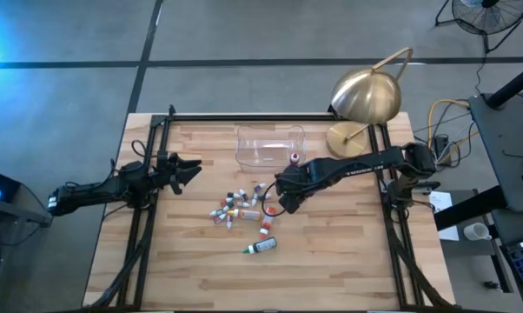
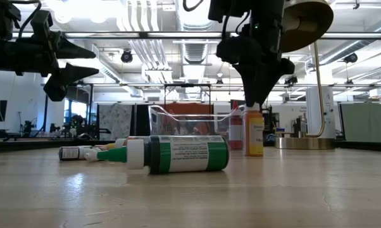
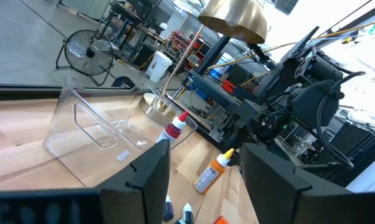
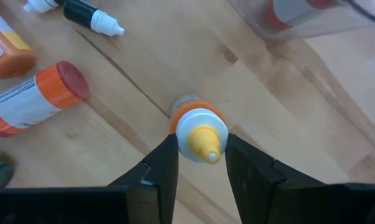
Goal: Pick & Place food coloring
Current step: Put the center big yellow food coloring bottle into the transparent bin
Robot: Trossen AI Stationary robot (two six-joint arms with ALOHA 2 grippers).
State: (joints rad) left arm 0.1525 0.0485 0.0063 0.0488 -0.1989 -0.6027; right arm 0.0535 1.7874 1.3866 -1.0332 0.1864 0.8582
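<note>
Right gripper [image 4: 202, 163] clasps upright orange bottle [image 4: 198, 130]

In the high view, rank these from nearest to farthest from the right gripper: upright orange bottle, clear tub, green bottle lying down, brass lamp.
1. Upright orange bottle, between the right gripper's fingers.
2. Clear tub, just behind.
3. Green bottle, nearer the front edge; close to tub's distance.
4. Brass lamp, back right corner.

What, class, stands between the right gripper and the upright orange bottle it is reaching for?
Nothing visible. The right gripper already has its fingers either side of the orange bottle at the cap, closing on it. The other bottles lie off to the side.
</note>
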